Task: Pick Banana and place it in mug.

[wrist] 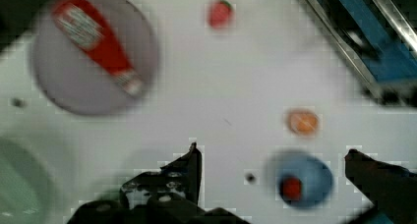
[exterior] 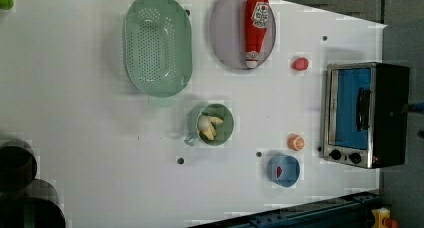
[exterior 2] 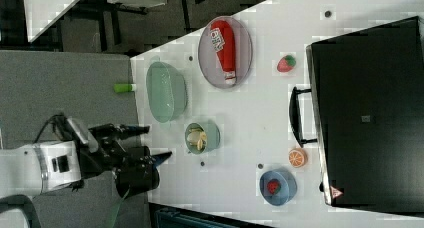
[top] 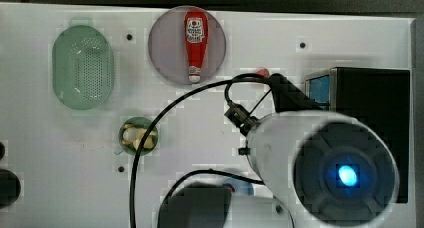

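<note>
White table (exterior: 90,113), banana (exterior: 210,127) inside mug (exterior: 216,124) near its middle, grey floor beyond, gripper (wrist: 273,157) jaws wide, empty.

The arm (top: 320,163) has a white rounded casing with a dark circular end cap bearing a glowing blue light (top: 347,175). Black cables (top: 150,133) loop from the wrist. The claw (exterior 2: 150,143) is black, with dark pointed fingers (wrist: 189,167).
</note>
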`<action>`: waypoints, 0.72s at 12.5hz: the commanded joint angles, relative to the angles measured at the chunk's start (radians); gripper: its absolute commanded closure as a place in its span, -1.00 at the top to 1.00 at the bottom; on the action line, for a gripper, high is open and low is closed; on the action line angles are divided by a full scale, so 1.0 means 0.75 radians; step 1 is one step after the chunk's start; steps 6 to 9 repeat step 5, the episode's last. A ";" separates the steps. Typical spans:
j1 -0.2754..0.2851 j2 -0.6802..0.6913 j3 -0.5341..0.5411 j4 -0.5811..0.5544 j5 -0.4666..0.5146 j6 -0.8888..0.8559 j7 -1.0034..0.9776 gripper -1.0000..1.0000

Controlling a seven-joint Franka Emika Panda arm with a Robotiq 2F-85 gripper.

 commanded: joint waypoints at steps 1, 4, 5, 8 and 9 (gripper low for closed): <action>0.004 0.006 0.022 0.065 0.014 -0.027 0.153 1.00; 0.005 0.007 0.023 0.064 0.013 -0.059 0.153 1.00; 0.007 0.006 0.026 0.064 0.013 -0.084 0.152 1.00; 0.007 0.006 0.026 0.064 0.013 -0.084 0.152 1.00; 0.007 0.006 0.026 0.064 0.013 -0.084 0.152 1.00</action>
